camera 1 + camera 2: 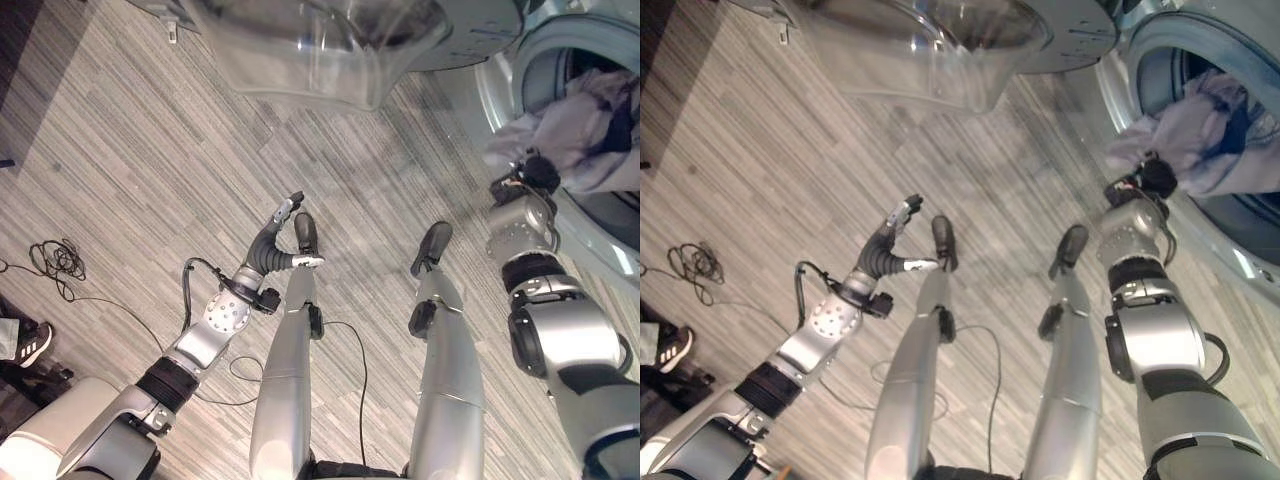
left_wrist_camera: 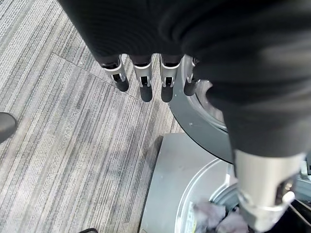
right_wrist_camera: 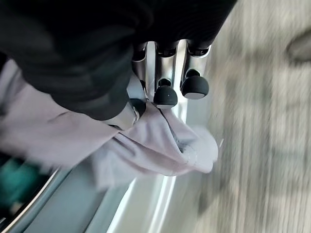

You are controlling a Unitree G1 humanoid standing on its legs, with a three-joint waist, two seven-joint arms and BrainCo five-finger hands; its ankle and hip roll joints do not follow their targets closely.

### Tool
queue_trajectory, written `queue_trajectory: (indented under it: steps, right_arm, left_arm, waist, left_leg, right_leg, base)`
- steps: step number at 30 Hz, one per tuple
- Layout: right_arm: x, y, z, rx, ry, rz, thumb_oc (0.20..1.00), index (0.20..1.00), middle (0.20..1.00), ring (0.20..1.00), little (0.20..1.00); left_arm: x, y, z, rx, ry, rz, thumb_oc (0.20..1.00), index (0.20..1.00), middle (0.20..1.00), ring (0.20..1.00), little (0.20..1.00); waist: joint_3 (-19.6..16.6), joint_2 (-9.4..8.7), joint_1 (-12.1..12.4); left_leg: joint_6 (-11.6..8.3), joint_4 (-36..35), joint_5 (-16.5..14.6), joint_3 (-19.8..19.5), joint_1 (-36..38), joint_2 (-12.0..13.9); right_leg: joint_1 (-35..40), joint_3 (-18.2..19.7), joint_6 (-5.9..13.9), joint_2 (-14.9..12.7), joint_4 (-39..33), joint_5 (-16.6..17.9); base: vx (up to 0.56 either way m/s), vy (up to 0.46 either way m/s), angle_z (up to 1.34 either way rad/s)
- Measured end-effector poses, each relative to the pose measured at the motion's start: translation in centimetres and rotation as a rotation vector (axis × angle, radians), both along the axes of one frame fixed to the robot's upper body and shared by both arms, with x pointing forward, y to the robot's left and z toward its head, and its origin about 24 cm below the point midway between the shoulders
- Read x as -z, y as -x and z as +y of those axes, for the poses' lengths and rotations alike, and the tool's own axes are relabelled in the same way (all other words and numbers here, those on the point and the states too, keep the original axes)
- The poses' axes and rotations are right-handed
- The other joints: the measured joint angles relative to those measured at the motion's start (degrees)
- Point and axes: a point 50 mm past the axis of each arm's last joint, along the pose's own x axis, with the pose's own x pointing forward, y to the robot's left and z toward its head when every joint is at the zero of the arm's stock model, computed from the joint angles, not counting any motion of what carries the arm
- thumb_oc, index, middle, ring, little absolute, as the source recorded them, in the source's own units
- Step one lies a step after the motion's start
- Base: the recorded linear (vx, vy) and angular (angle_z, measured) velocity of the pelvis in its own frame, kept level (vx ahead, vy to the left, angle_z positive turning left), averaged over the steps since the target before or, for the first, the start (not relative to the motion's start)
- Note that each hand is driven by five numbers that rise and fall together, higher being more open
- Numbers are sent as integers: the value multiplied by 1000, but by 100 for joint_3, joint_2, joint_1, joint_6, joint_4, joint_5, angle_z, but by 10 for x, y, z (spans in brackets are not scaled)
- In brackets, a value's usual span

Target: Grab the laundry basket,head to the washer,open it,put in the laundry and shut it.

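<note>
A front-loading washer (image 1: 1200, 60) stands at the far right, its round glass door (image 1: 320, 50) swung open to the left. The robot's right hand (image 3: 165, 87) is at the drum opening, fingers curled around pale lilac laundry (image 1: 570, 125) that spills over the rim; the right wrist view shows this pinch up close, while the eye views show more cloth, some dark blue, bunched inside the drum. The left hand (image 1: 283, 240) hangs over the striped grey floor (image 1: 130, 150), fingers relaxed and holding nothing.
</note>
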Motion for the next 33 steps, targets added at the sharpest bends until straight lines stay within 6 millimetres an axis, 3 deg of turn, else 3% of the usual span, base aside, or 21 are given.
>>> queue_trajectory:
  steps: [5,7,9,10,12,14,15,17,19,24,25,26,27,28,30,33]
  right_arm:
    - [-58,1,6,-27,-46,-245,200,200,200,200,200]
    - [-109,16,-11,48,-122,-424,200,200,200,200,200]
    - [-135,28,-24,114,-90,-502,200,200,200,200,200]
    - [-128,32,-41,227,-6,-421,200,200,200,200,200]
    - [-125,41,-63,367,-23,-352,200,200,200,200,200]
    - [-123,56,-97,531,54,-220,200,200,200,200,200]
    - [-109,66,-119,639,73,-98,200,200,200,200,200]
    - [-92,76,-139,681,13,46,200,200,200,200,200]
    - [-84,80,-146,689,-6,112,200,200,200,200,200]
    - [-94,76,-142,648,-7,60,200,200,200,200,200]
    - [-86,78,-145,659,31,107,1000,1000,1000,1000,1000]
    - [-86,78,-146,662,38,113,1000,1000,1000,1000,1000]
    - [-60,91,-165,680,321,376,1000,1000,1000,1000,1000]
    - [-46,91,-167,616,376,497,1000,1000,1000,1000,1000]
    - [-45,69,-145,499,458,481,1000,1000,1000,1000,1000]
    - [-43,26,-76,267,644,300,1000,1000,1000,1000,1000]
  left_arm:
    - [-1,0,6,-11,0,1,1000,1000,1000,1000,1000]
    - [-1,-1,6,-17,-2,7,1000,1000,1000,1000,1000]
    - [0,-1,6,-18,-5,12,1000,1000,1000,1000,1000]
    - [0,-2,7,-22,-12,15,1000,1000,1000,1000,1000]
    - [-1,-2,11,-33,-22,12,1000,1000,1000,1000,1000]
    - [-2,-2,15,-38,-40,7,1000,1000,1000,1000,1000]
    - [-4,-2,16,-50,-33,-1,1000,1000,1000,1000,1000]
    - [-5,-2,15,-53,-26,-9,1000,1000,1000,1000,1000]
    - [-1,0,17,-60,-26,6,1000,1000,1000,1000,1000]
    - [-2,0,17,-59,-28,3,1000,1000,1000,1000,1000]
    - [-1,0,17,-60,-30,3,1000,1000,1000,1000,1000]
    - [-1,0,17,-59,-30,3,1000,1000,1000,1000,1000]
    - [-3,3,19,-41,-28,3,1000,1000,1000,1000,1000]
    - [-1,4,25,-34,-40,23,1000,1000,1000,1000,1000]
    - [3,6,32,-48,-32,43,1000,1000,1000,1000,1000]
    - [5,4,29,-43,-27,52,1000,1000,1000,1000,1000]
  waist:
    - [-3,-8,-86]
    - [1,-13,-93]
    - [4,-18,-90]
    - [3,-24,-63]
    - [4,-24,-64]
    - [3,-24,-27]
    - [4,-24,33]
    - [3,-24,101]
    - [4,-24,105]
    - [4,-23,61]
    - [4,-24,72]
    - [3,-24,74]
    - [5,-23,215]
    - [5,-23,197]
    - [1,-20,120]
    - [3,-22,-25]
  left_leg:
    - [-10,-24,26,-80,77,16]
    - [7,-98,62,-70,127,6]
    - [3,-115,80,-87,159,6]
    - [3,-115,80,-105,184,6]
    - [5,-120,81,-106,181,-13]
    - [12,-122,87,-113,180,-31]
    - [20,-141,93,-121,177,-36]
    - [39,-181,111,-138,152,-76]
    - [72,-235,136,-140,145,-139]
    - [96,-275,155,-124,128,-161]
    - [92,-276,158,-124,129,-156]
    - [92,-276,158,-123,128,-155]
    - [92,-276,157,-133,155,-147]
    - [134,-290,118,-133,202,-143]
    - [106,-283,145,-77,242,-160]
    - [102,-282,146,-77,243,-127]
  right_leg:
    - [114,-87,-17,-4,11,-27]
    - [139,-81,-14,-5,-20,-4]
    - [184,-102,-15,-3,-38,-4]
    - [225,-112,-15,3,-45,-4]
    - [222,-114,-14,-16,-46,-3]
    - [223,-119,-12,-27,-39,-3]
    - [220,-127,-12,-40,-39,-2]
    - [190,-144,4,-81,-39,-10]
    - [176,-141,37,-111,-45,4]
    - [157,-124,80,-120,-102,32]
    - [151,-124,80,-117,-98,32]
    - [149,-123,80,-117,-96,32]
    - [177,-128,82,-112,-60,19]
    - [239,-119,96,-103,-106,3]
    - [252,-84,95,-111,-121,43]
    - [251,-81,93,-79,-120,44]
  base:
    - [-8,8,4]
    - [0,0,0]
    - [9,-1,4]
    - [10,0,4]
    - [3,1,2]
    - [5,-4,2]
    - [18,-5,7]
    - [13,-6,9]
    - [1,0,8]
    - [2,-15,0]
    - [14,-81,-1]
    - [62,-69,2]
    - [0,0,0]
    - [-15,33,-1]
    - [-50,24,-6]
    - [-27,12,-5]
